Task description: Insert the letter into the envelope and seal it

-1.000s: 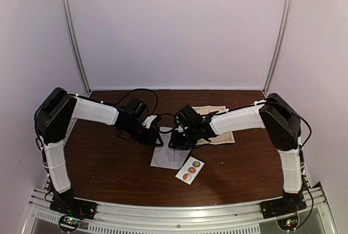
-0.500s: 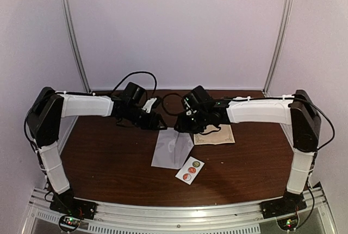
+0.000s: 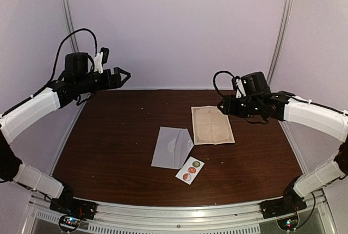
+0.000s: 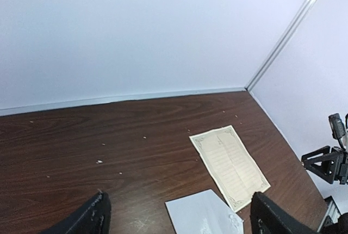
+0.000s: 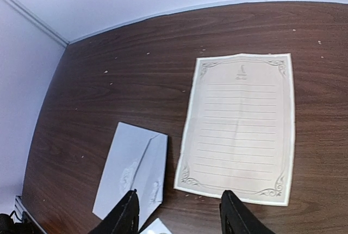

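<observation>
L arm (image 3: 32,111) & R arm (image 3: 318,115): white sleeves, black joints. Black cable (image 3: 76,31) loops over L wrist, smaller loop on R. L gripper (image 3: 126,74), R gripper (image 3: 221,106): black, angular fingers, white clip beside each. Bases (image 3: 73,208) black, tiny green/red LEDs lit at front.

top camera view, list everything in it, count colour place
flat pale grey paper envelope: one, pale grey, table centre
cream lined paper letter with ornate border: one, cream, flat just right of the envelope
white strip of round stickers: one, white with one green and two red dots, at the envelope's near right corner
dark brown wooden table: one, dark brown, under everything
pale walls: three, lilac-white, back and sides
left arm: one, white and black, high at the back left, jaws open, empty
right arm: one, white and black, above the table's right side, jaws open, empty
</observation>
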Controlling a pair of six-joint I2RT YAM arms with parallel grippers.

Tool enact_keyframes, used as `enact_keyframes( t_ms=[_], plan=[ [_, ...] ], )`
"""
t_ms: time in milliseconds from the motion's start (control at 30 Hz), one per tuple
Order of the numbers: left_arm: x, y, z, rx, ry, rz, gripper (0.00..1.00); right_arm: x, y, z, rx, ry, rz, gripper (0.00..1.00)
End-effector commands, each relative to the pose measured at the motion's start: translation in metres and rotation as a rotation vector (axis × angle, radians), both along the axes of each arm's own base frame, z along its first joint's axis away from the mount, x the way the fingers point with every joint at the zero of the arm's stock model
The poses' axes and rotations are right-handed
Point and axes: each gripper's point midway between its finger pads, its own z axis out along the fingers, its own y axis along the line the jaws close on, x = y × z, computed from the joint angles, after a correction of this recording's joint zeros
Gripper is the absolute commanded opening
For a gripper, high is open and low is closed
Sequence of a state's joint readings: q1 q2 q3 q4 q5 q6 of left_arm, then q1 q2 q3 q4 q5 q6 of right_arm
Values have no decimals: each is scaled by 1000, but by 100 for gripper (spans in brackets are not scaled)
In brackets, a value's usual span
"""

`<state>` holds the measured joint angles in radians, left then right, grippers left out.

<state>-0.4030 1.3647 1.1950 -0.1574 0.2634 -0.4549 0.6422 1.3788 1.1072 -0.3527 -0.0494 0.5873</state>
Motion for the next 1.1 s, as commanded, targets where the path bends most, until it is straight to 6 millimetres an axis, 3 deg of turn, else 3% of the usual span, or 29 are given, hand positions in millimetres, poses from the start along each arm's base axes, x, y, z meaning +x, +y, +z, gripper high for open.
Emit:
enact_keyframes(
  t_ms=[0, 133, 233, 533, 1067],
  plan=[
    [9, 53, -8, 35, -12, 130, 92, 10, -43, -37, 5, 66, 5, 52],
    [18, 98, -25, 97, -2, 241, 93, 21, -67, -63, 98, 135, 29, 51],
    [19, 113, -40, 121, 9, 283, 93, 29, -80, -80, 154, 174, 30, 50],
    [15, 116, -40, 117, 5, 283, 93, 24, -89, -140, 152, 319, 2, 45],
    [14, 113, -43, 109, 15, 266, 93, -4, -94, -184, 224, 412, -77, 42]
  ],
)
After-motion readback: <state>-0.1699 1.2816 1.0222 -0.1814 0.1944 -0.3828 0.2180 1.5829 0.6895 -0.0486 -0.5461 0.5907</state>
